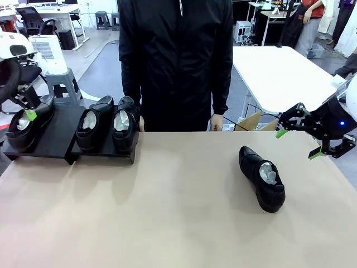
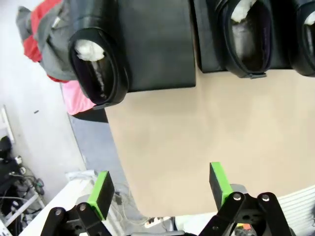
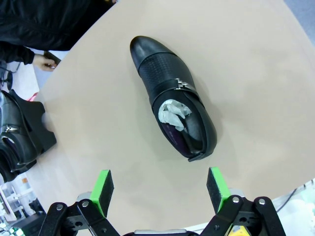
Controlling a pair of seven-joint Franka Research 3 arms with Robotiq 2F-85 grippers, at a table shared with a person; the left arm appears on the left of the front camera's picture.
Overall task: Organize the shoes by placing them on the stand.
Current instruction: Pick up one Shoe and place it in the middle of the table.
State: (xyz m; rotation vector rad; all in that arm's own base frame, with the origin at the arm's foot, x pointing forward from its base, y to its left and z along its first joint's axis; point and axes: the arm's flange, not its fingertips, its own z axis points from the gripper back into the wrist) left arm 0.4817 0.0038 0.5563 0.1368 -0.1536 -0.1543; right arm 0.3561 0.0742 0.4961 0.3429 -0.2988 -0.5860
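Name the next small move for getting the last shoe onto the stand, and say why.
Probably lower the open right gripper over the loose shoe and grip it: that shoe lies alone on the table, three others already sit on the stand, and a slot remains free between them.

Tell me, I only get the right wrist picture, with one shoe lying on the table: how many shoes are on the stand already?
Observer: Three. In the front view one shoe sits on the stand at its left section, and two shoes sit side by side on the right section.
Operator: Where is the other arm?
Observer: The left gripper is by the leftmost shoe; in its own wrist view the jaws stand open with nothing between them.
Operator: Is my gripper open too?
Observer: Yes, the right gripper hangs open off the table's right edge, apart from the last shoe.
Operator: And the person?
Observer: Standing at the far edge, one hand resting by the table.
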